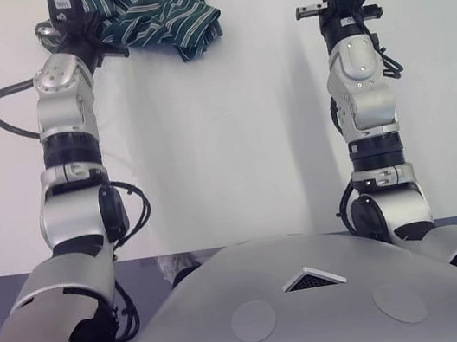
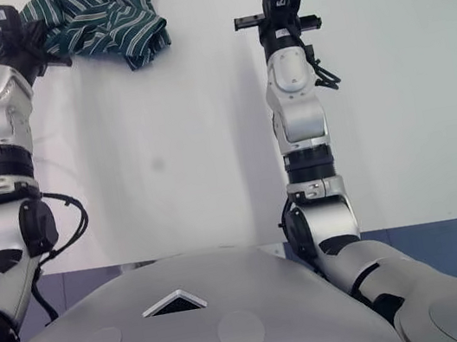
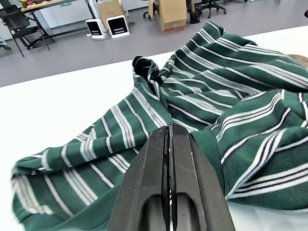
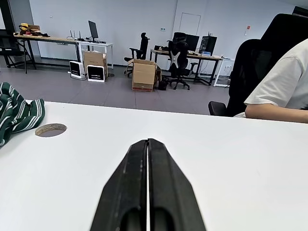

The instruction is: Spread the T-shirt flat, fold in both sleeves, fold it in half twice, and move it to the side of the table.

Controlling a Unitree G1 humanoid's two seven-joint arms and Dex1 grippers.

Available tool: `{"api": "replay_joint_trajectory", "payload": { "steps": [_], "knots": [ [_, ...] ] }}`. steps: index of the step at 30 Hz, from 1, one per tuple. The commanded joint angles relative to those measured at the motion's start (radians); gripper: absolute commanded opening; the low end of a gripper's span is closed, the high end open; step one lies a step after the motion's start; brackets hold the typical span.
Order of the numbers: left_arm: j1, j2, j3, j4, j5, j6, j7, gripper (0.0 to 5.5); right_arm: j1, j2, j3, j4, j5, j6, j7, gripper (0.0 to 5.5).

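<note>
- Left eye view: the green striped T-shirt (image 1: 154,12) lay bunched in a heap at the far left of the white table (image 1: 231,135), not spread at all. The left gripper (image 1: 112,50) sat at the heap's near-left edge. The right gripper (image 1: 336,2) hung over bare table, well apart from the cloth to its left.
- Right eye view: the same layout, with the shirt's nearest fold drooping toward the middle of the table.
- Left wrist view: the fingers (image 3: 159,159) were pressed together, tips just over the striped folds. I could see no cloth between them.
- Right wrist view: this gripper was also closed and held nothing. The shirt's edge showed far to its left, beside a round cut-out (image 4: 50,130) in the tabletop.
- The spreading looked barely begun, I'd say. To do it well, each gripper should open, pinch a single layer at an outer edge such as a hem or shoulder, and draw the corners apart, low over the table, so the folds don't drag along.
</note>
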Motion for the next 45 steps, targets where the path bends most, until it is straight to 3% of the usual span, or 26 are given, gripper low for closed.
{"api": "replay_joint_trajectory", "payload": {
  "steps": [1, 3, 7, 12, 18, 22, 29, 31, 38, 40, 45],
  "knots": [
    [-0.092, -0.074, -0.006, 0.161, -0.033, 0.128, -0.118, 0.02, -0.043, 0.0, 0.004, 0.037, -0.007, -0.017, 0.006, 0.0],
    [-0.072, -0.111, -0.027, 0.106, -0.07, 0.257, -0.235, 0.02, -0.046, -0.003, 0.003, 0.038, -0.007, -0.02, 0.006, 0.0],
    [0.251, -0.042, -0.324, -0.494, -0.085, 0.473, -0.544, 0.02, -0.1, -0.075, -0.002, 0.066, 0.021, -0.039, 0.113, 0.0],
    [0.391, 0.069, -0.439, -0.835, -0.088, 0.494, -0.641, 0.02, -0.246, -0.192, 0.09, 0.122, 0.137, 0.023, 0.574, 0.0],
    [0.309, 0.133, -0.304, -0.955, -0.138, 0.498, -0.611, 0.0, -0.351, -0.261, 0.284, 0.145, 0.213, 0.24, 1.06, 1.14],
    [0.305, 0.161, -0.259, -1.008, -0.165, 0.514, -0.597, 0.0, -0.365, -0.296, 0.36, 0.216, 0.181, 0.3, 1.186, 1.92],
    [0.348, 0.198, -0.25, -1.022, -0.164, 0.49, -0.585, 0.0, -0.445, -0.272, 0.353, 0.459, 0.104, 0.259, 1.139, 1.92],
    [0.349, 0.193, -0.255, -1.016, -0.164, 0.485, -0.58, 0.0, -0.448, -0.263, 0.353, 0.47, 0.119, 0.274, 1.175, 1.6],
    [0.333, 0.204, -0.221, -0.932, -0.151, 0.44, -0.554, 0.0, -0.386, -0.297, 0.352, 0.311, 0.156, 0.349, 1.266, 0.17],
    [0.324, 0.207, -0.198, -0.908, -0.15, 0.424, -0.533, 0.0, -0.372, -0.305, 0.343, 0.259, 0.159, 0.339, 1.253, 0.04],
    [0.378, 0.289, -0.056, -0.912, -0.232, 0.413, -0.584, 0.0, -0.294, -0.405, 0.095, -0.17, 0.374, 0.451, 1.233, 0.04]
  ]
}}
